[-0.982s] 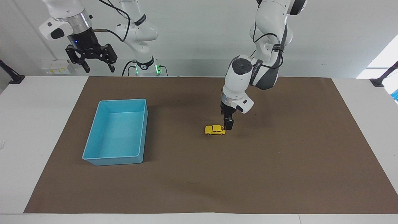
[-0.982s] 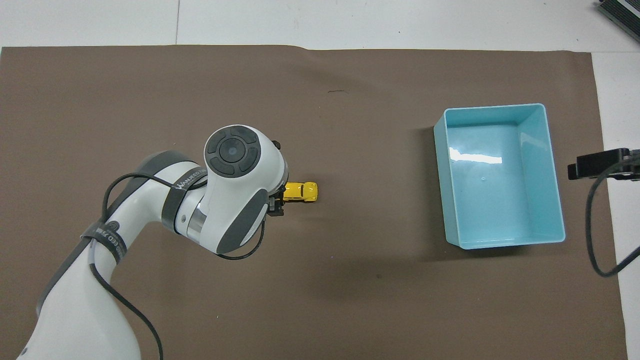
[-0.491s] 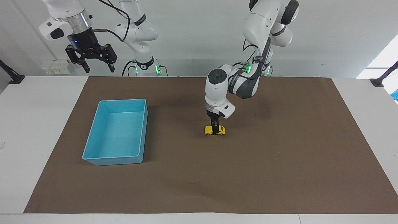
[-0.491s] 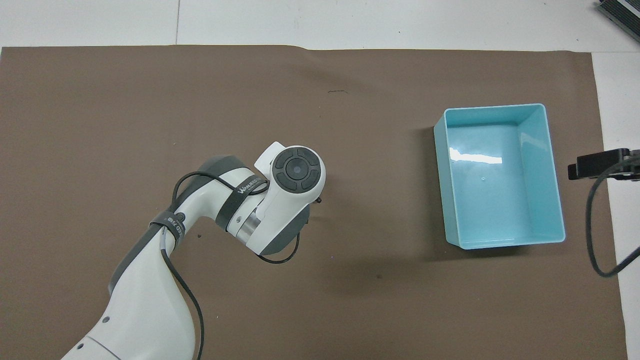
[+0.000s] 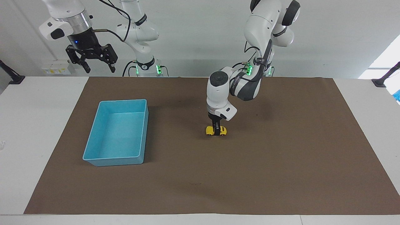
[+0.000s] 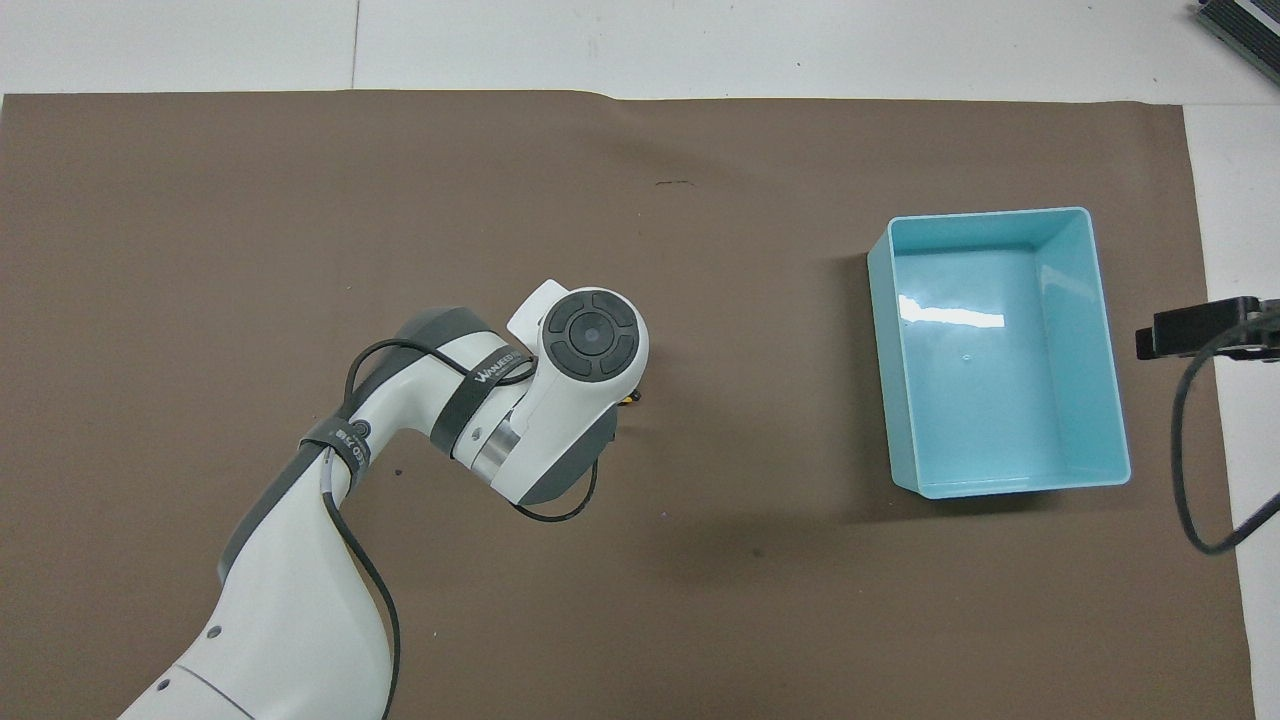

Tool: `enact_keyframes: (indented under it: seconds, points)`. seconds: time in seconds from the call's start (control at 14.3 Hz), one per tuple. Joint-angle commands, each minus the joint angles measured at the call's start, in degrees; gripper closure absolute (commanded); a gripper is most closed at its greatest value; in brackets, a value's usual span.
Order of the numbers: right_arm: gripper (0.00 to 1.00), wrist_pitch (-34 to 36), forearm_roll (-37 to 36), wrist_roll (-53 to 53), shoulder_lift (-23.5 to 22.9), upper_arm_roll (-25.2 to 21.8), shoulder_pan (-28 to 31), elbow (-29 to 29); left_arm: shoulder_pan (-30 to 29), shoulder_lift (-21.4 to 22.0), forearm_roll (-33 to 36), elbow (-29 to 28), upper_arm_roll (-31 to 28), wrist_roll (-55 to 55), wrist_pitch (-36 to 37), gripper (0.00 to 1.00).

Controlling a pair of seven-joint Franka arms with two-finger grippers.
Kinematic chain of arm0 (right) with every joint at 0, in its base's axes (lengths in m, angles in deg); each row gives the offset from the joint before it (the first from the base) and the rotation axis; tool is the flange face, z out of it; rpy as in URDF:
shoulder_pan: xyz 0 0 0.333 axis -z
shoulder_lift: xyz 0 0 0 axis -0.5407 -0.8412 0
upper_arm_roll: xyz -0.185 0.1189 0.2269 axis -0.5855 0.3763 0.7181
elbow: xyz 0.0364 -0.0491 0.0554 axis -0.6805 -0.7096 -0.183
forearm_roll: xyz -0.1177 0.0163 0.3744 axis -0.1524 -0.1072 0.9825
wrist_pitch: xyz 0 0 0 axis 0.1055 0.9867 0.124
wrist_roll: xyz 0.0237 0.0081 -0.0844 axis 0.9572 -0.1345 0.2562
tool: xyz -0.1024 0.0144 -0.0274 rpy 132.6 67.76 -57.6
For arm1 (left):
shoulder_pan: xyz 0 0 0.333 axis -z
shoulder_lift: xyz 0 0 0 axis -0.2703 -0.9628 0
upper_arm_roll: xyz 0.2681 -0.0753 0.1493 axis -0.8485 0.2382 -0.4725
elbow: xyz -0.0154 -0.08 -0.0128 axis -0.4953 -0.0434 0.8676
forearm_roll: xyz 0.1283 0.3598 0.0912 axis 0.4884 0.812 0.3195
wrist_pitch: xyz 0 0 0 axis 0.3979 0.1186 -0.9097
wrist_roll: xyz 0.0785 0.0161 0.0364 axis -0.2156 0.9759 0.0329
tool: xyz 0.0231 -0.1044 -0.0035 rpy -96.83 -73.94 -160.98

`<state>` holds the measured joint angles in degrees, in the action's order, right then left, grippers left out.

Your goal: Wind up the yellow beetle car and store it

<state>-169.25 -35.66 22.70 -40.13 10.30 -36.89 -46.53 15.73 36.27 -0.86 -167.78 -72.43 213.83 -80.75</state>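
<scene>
Left gripper [image 5: 215, 128] straddles the middle of the yellow beetle car [image 5: 216, 131], fingers down at its sides; whether they clamp it cannot be told. The car, bright yellow, rounded, with small black wheels, rests on the brown mat [image 5: 281, 162]. A second ago the gripper stood at the car's end. Light-blue bin [image 5: 116, 132], empty, lies toward the right arm's end. Right gripper [image 5: 92, 64] waits raised, jaws apart.
</scene>
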Motion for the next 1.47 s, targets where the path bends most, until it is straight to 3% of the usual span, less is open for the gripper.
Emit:
enact_keyframes:
  seconds: [0.0,0.14,0.42,1.05,1.4]
  points:
    - [0.0,0.2,0.82,-0.77,0.24,0.02,0.38,0.01,-0.12,-0.4,1.32,-0.75,-0.16,0.19,-1.71,0.25]
    - [0.0,0.2,0.82,-0.77,0.24,0.02,0.38,0.01,-0.21,-0.39,1.23,-0.93,-0.16,-0.16,-1.72,0.31]
    - [0.0,0.2,0.73,-0.77,0.24,-0.07,0.46,0.01,-0.38,-0.31,1.23,-1.02,-0.24,-0.33,-1.81,0.76]
    - [0.0,0.2,0.73,-0.77,0.24,-0.07,0.47,0.01,-4.07,0.75,1.14,-5.67,-0.16,-6.65,-1.98,0.76]
    - [0.0,0.2,0.64,-0.77,0.24,-0.07,0.46,0.01,-10.3,0.75,1.14,-7.08,-0.24,-12.53,-1.98,0.73]
